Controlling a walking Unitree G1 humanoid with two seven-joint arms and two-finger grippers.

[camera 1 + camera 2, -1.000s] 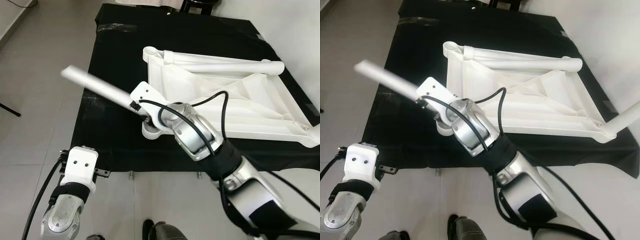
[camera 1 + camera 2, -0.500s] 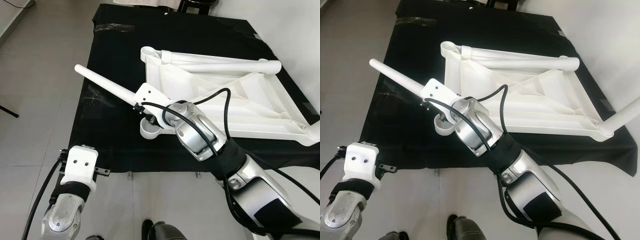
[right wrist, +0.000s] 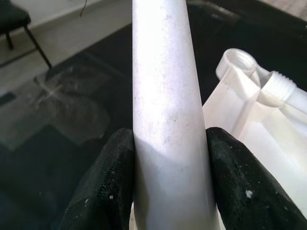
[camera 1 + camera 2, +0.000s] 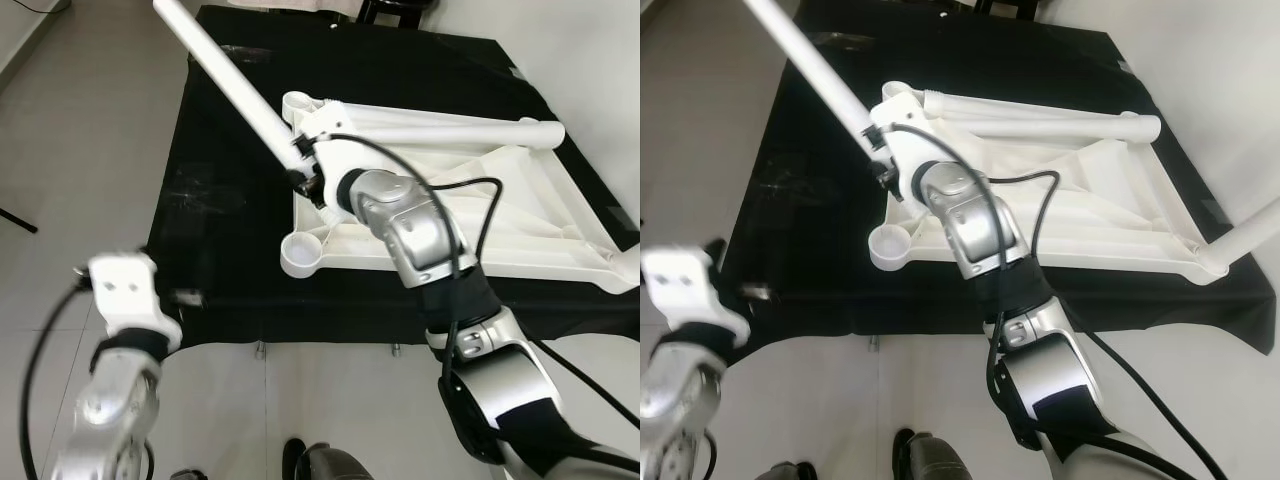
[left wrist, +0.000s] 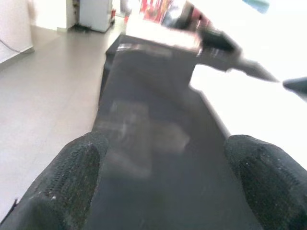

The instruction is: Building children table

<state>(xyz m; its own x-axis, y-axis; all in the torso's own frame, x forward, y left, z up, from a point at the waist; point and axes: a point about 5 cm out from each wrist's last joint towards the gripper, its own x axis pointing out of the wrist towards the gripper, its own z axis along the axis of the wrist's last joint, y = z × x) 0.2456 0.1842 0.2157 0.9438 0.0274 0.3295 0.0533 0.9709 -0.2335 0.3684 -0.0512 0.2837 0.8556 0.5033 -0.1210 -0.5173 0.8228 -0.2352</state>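
Observation:
A white plastic table top (image 4: 480, 220) lies upside down on a black cloth (image 4: 220, 220). My right gripper (image 4: 304, 176) is shut on a long white table leg (image 4: 235, 85), which slants up and away to the far left; its black fingers (image 3: 105, 187) clamp both sides of the leg (image 3: 168, 96). It hovers over the top's left edge, between the near-left corner socket (image 4: 301, 255), which stands empty, and the far-left socket (image 4: 298, 102). A second leg (image 4: 450, 132) lies along the top's far edge. A third leg (image 4: 1250, 235) sticks out of the near-right corner. My left gripper (image 5: 163, 191) is open over the cloth.
The cloth covers a table on a grey tiled floor (image 4: 80, 150). Dark chair legs (image 4: 390, 10) stand past the cloth's far edge. My left arm (image 4: 125, 300) is raised near the cloth's near-left corner. A person's dark shoe (image 4: 320, 462) shows at the bottom edge.
The right gripper carried the leg away from the near-left socket toward the far left and tilted it steeper. The left arm lifted and swung, now blurred.

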